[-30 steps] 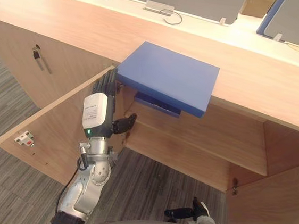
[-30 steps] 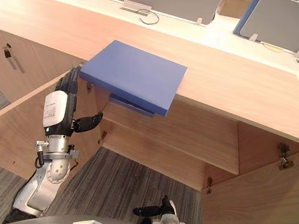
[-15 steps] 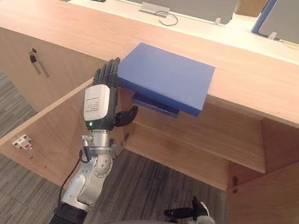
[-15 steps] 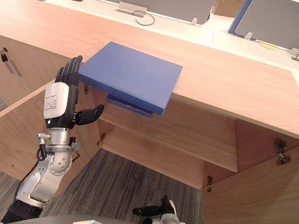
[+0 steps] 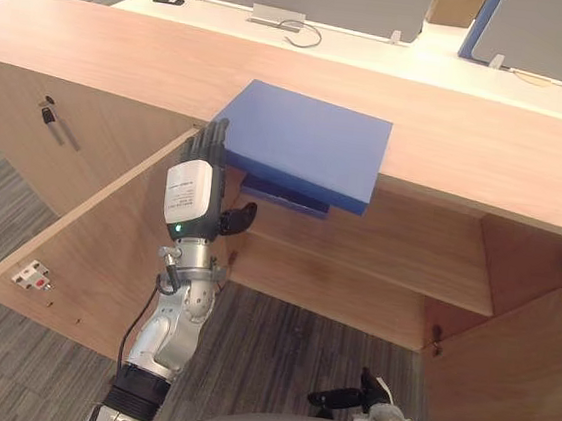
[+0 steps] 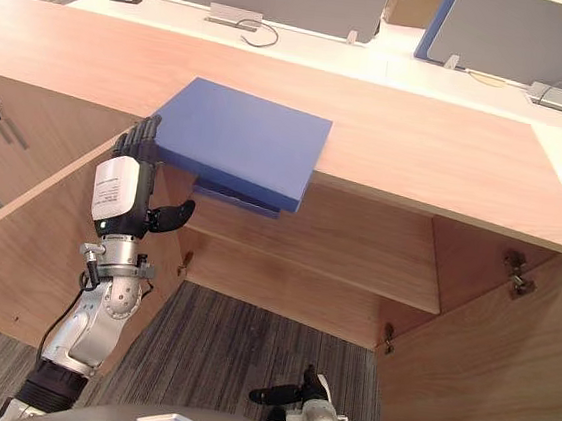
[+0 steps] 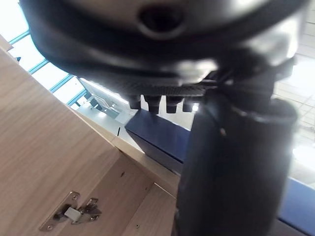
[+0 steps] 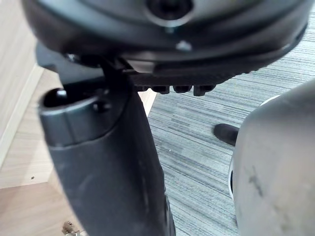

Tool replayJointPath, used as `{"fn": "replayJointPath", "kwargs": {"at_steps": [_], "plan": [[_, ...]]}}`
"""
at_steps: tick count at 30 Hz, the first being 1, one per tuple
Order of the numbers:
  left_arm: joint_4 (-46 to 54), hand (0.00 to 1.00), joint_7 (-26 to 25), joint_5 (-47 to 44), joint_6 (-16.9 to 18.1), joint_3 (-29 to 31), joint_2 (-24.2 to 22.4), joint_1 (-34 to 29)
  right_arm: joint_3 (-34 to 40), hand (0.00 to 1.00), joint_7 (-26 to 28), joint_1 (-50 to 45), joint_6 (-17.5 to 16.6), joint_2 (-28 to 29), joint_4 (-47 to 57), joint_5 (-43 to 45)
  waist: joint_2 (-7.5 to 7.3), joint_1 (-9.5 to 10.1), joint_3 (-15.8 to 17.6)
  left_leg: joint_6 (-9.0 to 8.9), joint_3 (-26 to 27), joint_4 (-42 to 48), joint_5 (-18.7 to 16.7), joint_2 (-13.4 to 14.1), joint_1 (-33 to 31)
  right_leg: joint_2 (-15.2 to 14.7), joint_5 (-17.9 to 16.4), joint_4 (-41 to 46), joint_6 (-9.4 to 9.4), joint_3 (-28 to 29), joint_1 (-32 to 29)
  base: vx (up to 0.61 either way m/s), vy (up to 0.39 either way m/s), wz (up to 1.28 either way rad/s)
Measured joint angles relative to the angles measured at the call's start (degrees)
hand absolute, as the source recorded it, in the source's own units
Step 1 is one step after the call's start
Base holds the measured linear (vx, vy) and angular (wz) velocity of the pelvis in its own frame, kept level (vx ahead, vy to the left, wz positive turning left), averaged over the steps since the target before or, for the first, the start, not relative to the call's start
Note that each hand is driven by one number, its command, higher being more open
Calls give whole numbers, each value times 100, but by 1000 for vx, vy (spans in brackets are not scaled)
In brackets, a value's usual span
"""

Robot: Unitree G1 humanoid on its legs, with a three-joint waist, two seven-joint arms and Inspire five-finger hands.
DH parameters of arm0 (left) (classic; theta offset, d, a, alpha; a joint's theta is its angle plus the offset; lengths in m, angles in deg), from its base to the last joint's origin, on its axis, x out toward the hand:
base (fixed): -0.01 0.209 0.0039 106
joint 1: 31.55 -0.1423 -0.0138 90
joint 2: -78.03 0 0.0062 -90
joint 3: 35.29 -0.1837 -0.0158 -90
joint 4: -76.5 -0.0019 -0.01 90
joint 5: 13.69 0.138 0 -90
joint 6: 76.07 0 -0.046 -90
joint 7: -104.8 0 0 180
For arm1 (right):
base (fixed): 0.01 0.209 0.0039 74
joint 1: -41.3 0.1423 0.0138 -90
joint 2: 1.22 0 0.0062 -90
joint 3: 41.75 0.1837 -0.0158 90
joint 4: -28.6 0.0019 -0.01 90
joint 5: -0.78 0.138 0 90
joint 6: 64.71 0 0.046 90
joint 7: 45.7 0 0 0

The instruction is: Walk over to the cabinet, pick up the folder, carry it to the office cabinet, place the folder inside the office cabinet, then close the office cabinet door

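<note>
blue folder right at the fingertips, holds the left hand upright, fingers straight and thumb out; right hand well below, fingers relaxed.

Matt blue folder; pale wood-grain cabinet

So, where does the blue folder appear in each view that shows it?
Left eye view: folder on the cabinet top, overhanging, centre.
Right eye view: folder left of centre.
Left wrist view: folder's blue edge past the fingertips.
Shared landmark: left hand at the folder's left corner.
</note>
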Motion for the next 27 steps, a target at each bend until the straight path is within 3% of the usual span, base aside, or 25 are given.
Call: {"fn": "replayJointPath", "kwargs": {"at_steps": [14, 27], "plan": [[-567, 100, 179, 224, -76, -3, 67, 449, -23, 100, 19, -32, 0, 0, 69, 1, -10, -22, -1, 1, 101, -1, -7, -6, 25, 9, 17, 0, 13, 139, -34, -40, -7, -4], [-789, 100, 221, 243, -79, -90, 189, 904, -21, 100, 32, 6, -2, 5, 88, 7, -22, -159, 0, 34, 170, -1, -30, -10, 36, 14, 77, -2, -4, 174, -57, -35, -1, -3]]}}
